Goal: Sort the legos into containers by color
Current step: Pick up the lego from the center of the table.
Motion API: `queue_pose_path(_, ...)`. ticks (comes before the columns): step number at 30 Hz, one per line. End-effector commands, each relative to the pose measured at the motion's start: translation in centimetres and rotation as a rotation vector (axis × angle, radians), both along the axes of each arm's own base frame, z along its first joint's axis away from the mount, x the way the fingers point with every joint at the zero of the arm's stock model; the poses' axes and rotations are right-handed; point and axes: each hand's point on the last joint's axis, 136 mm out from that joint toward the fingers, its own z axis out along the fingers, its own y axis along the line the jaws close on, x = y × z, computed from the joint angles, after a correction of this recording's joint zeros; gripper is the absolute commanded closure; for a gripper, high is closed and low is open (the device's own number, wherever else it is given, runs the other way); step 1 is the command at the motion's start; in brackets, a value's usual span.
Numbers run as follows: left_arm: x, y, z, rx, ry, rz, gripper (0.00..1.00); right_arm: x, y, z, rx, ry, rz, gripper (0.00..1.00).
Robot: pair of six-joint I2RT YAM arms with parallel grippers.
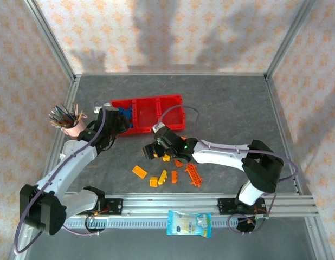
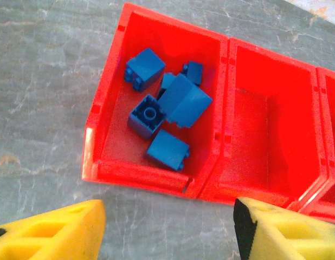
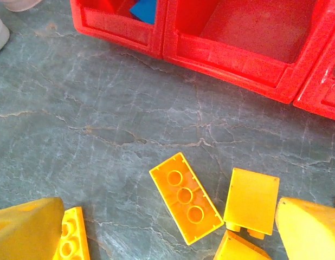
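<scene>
From above, the red tray (image 1: 148,112) sits mid-table (image 1: 238,103) with its three bins side by side. The left gripper (image 1: 117,121) hangs at the near-left corner of the tray, by the left bin, where blue bricks (image 1: 124,113) show. The right gripper (image 1: 155,150) is low over the table, just in front of the tray. The loose bricks lie nearer the arms' bases: an orange brick (image 1: 139,171), a yellow brick (image 1: 162,176) and a ladder-like orange piece (image 1: 193,174). A pink pen cup (image 1: 70,125) stands left of the left arm, and a packet (image 1: 189,223) lies on the rail in front.

At the left wrist, the left gripper (image 2: 167,233) is spread wide with nothing between its yellow fingers (image 2: 53,233). It hangs over bare table just short of the red tray (image 2: 140,180). The blue bricks (image 2: 159,111) lie heaped in the left bin and the bin beside it is bare.

At the right wrist, the right gripper (image 3: 167,234) is also spread wide and grasps nothing. A long yellow brick (image 3: 185,197), hollow side up, lies on the table between its fingers (image 3: 311,230). A smooth yellow brick (image 3: 251,201) lies just beside the right finger. Another yellow brick (image 3: 72,238) lies against the left finger, though I cannot tell if they touch. The red tray (image 3: 227,59) lies beyond, a blue brick (image 3: 145,11) visible inside.
</scene>
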Motion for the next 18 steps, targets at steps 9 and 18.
queue_pose_path(9,-3.9,-0.1,-0.9,-0.1,0.016,0.009,0.2,1.6,1.1,-2.7,-0.193,-0.022,0.031,0.19)
queue_pose_path(18,-5.6,-0.1,-1.5,-0.177,0.0,0.034,0.05,3.5,2.2,-5.3,-0.356,-0.05,0.072,0.35)
